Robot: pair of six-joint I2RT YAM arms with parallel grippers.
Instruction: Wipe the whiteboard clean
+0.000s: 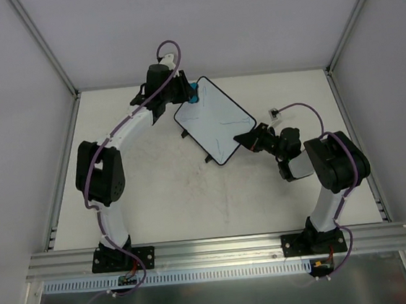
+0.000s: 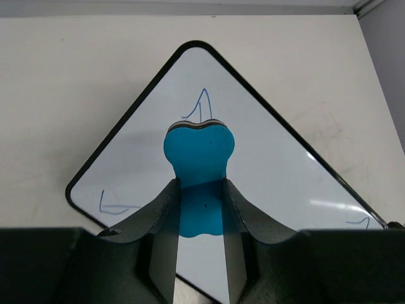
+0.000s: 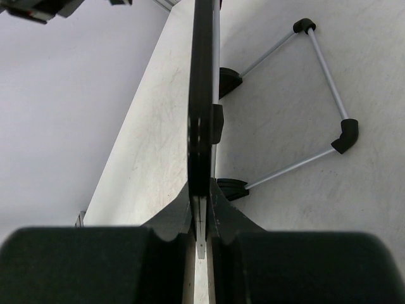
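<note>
Toward the far edge of the worktop (image 1: 143, 202), whiteboard (image 1: 213, 120) with blue scribbles, left fingers (image 2: 161, 221) gripping a blue eraser (image 2: 199, 149) at its far corner, right fingers (image 3: 176, 221) pinching its near-right edge

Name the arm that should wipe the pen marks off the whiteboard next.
Left. The left claw grips the blue eraser over the whiteboard, close to the blue pen marks. The right claw is clamped on the board's edge, so it isn't free.

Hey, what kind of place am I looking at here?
Probably a robot lab test cell: left arm and right arm bolted to an aluminium rail, plain panel walls around a white table, with a whiteboard and blue eraser as props.
</note>
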